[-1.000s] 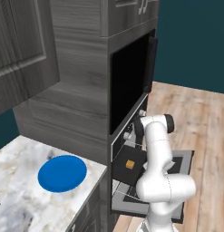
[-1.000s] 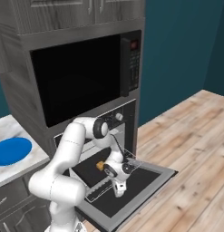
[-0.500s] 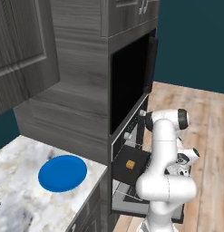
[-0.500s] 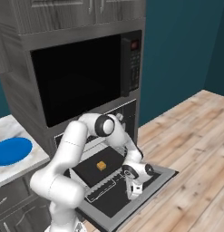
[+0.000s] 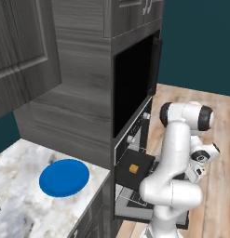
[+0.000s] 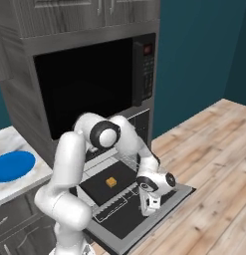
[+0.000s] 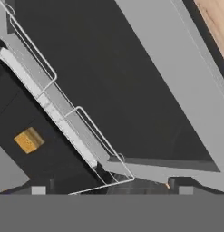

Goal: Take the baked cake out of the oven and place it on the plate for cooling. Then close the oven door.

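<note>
Orange-brown cake point(image 7: 28, 140) on dark tray; blue plate point(image 5: 64, 177) on counter.

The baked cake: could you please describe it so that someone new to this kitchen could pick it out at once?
Start at the dark grey built-in oven beneath the large black cavity, its dark drop-down door lying open. A flat black tray sticks out above the door. The small orange-brown square cake sits alone on it, the only warm-coloured thing there.
</note>
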